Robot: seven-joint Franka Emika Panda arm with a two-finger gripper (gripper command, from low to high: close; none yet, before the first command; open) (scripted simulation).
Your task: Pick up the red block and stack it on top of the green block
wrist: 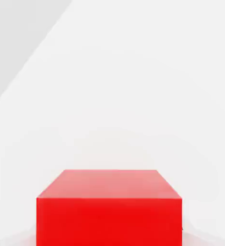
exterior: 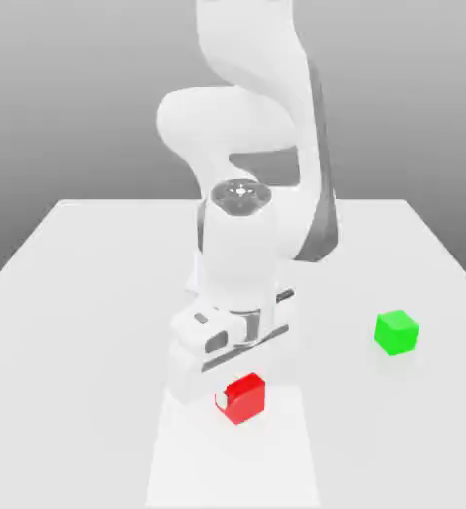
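We see jaws clamped on red block [exterior: 242, 397] near bench [exterior: 97, 298] front edge; green block [exterior: 396, 332] well apart.

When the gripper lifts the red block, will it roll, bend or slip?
The red block is a cube with flat faces and sharp edges, so it probably will not roll. It looks solid, so likely stiff. Its sides look smooth, so it might slip a little in the gripper that closes on it on the table.

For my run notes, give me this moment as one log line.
stage: grasp | gripper: shut on red block | red block: on table | green block: apart, exterior view's right | stack: not yet
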